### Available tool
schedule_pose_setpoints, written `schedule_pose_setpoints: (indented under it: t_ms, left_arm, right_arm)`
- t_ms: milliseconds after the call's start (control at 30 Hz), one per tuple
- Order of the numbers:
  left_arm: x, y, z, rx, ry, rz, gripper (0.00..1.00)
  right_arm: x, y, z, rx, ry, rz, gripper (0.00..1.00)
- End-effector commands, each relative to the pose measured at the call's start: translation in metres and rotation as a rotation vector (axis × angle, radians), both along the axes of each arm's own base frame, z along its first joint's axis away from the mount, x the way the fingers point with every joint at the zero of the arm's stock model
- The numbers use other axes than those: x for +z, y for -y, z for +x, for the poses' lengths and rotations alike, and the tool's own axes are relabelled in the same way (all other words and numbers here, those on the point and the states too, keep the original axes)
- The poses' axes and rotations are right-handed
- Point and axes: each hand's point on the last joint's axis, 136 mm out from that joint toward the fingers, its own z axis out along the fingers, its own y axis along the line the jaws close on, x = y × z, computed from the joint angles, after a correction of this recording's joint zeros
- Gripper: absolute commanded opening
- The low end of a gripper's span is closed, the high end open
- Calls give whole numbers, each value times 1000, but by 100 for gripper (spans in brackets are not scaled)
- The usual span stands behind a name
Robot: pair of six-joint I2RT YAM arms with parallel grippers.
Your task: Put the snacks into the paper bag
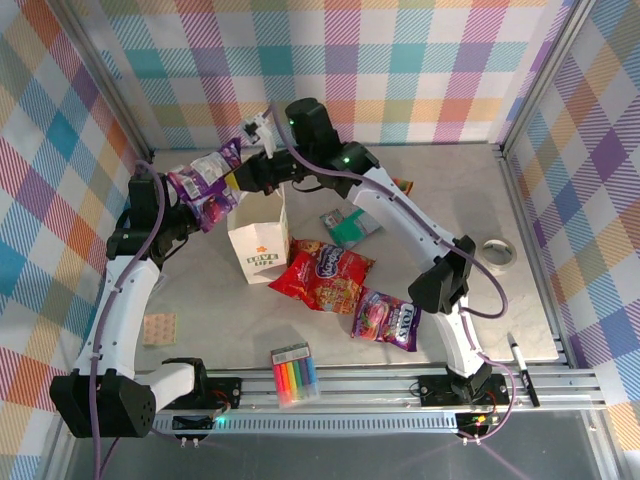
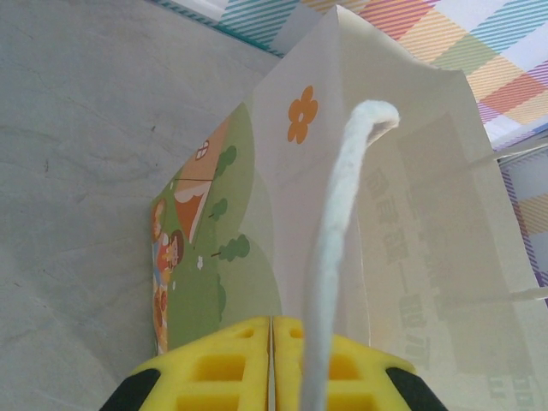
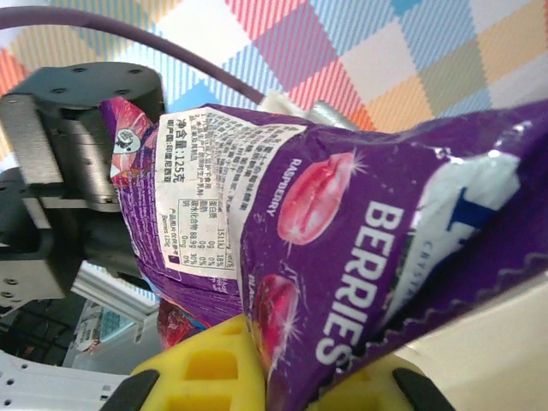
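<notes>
The white paper bag (image 1: pixel 260 245) stands upright left of centre, mouth open. My left gripper (image 2: pixel 272 332) is shut on the bag's rim (image 2: pixel 282 214), with a twisted white handle (image 2: pixel 338 248) lying across its fingers. My right gripper (image 1: pixel 243 178) is shut on a purple packet (image 1: pixel 205 188), which hangs above and to the left of the bag's mouth; up close it reads "BERRIES" (image 3: pixel 342 257). On the table lie the red packet (image 1: pixel 322 275), a second purple packet (image 1: pixel 387 318), the teal-and-white packet (image 1: pixel 350 228) and the orange packet (image 1: pixel 403 186), partly hidden by the right arm.
A clear pack of rainbow markers (image 1: pixel 295 375) lies at the near edge. A tape roll (image 1: pixel 497 252) and a black pen (image 1: pixel 522 368) sit at the right. A beige pad (image 1: pixel 159 328) lies beside the left arm. Checked walls close in the table.
</notes>
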Motion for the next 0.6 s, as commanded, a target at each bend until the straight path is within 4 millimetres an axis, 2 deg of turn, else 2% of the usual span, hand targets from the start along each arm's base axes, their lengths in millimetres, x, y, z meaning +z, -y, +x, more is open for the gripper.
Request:
schedule_pose_setpoints:
  t_ms: [0, 300, 567]
  left_arm:
    - [7, -2, 1, -2, 39, 4, 10]
    - [9, -2, 0, -2, 43, 4, 10]
    - [8, -3, 0, 1, 40, 8, 9]
  right_arm:
    - [5, 3, 12, -37, 55, 1, 8]
    - [-19, 11, 32, -119, 99, -95, 8]
    - [-29, 27, 44, -210, 166, -197, 8]
